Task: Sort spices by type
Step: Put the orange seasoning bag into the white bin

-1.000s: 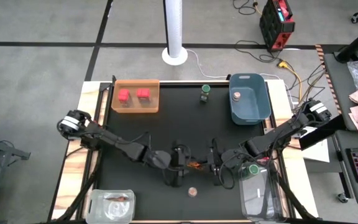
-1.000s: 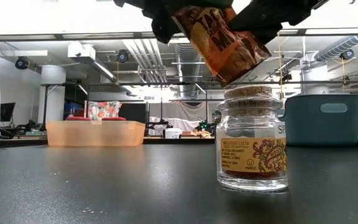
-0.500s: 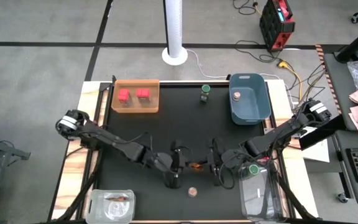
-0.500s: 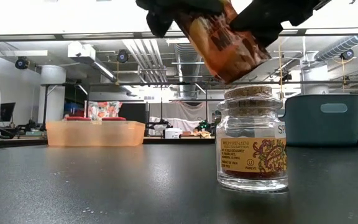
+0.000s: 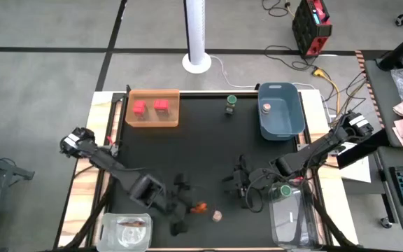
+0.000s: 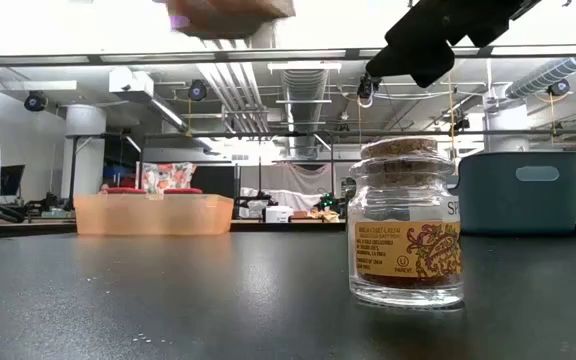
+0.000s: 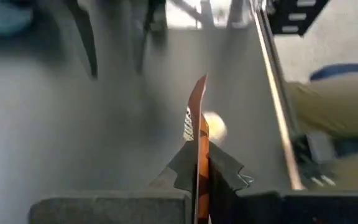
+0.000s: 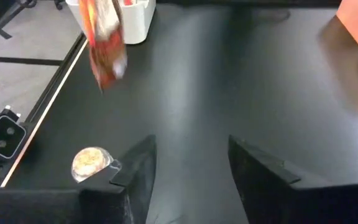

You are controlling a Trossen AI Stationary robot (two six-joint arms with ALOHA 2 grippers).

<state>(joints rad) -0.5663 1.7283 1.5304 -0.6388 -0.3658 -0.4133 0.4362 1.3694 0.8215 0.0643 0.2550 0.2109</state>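
My left gripper (image 5: pixel 192 208) hangs over the table's near middle, shut on a flat brown-orange packet (image 5: pixel 200 207), which shows edge-on in the left wrist view (image 7: pixel 197 118). My right gripper (image 5: pixel 237 184) stands open to the right of it with nothing between its fingers (image 8: pixel 188 168). A tan-capped jar (image 5: pixel 217 216) stands upright on the table near the front edge, its glass body plain in the low view (image 6: pixel 406 225). A green-capped jar (image 5: pixel 231 103) stands at the far middle. Two red boxes (image 5: pixel 150 106) sit in the orange tray (image 5: pixel 133 119). My left gripper pinches the packet's end (image 7: pixel 199 163) between its two fingers. The flat packet stands on edge between the fingers and sticks out past their tips. It is lifted clear of the table.
A blue tub (image 5: pixel 285 129) at the far right holds a tan-capped jar (image 5: pixel 265 107). A clear container (image 5: pixel 296 220) at the near right holds a green-capped jar (image 5: pixel 285 190). Another clear container (image 5: pixel 110 234) at the near left has a packet inside.
Both grippers had the packet over the table's middle. My left gripper shut on it, my right gripper opened and let go. My left gripper has since risen and swung toward the near left with the packet; my right arm has stayed put.
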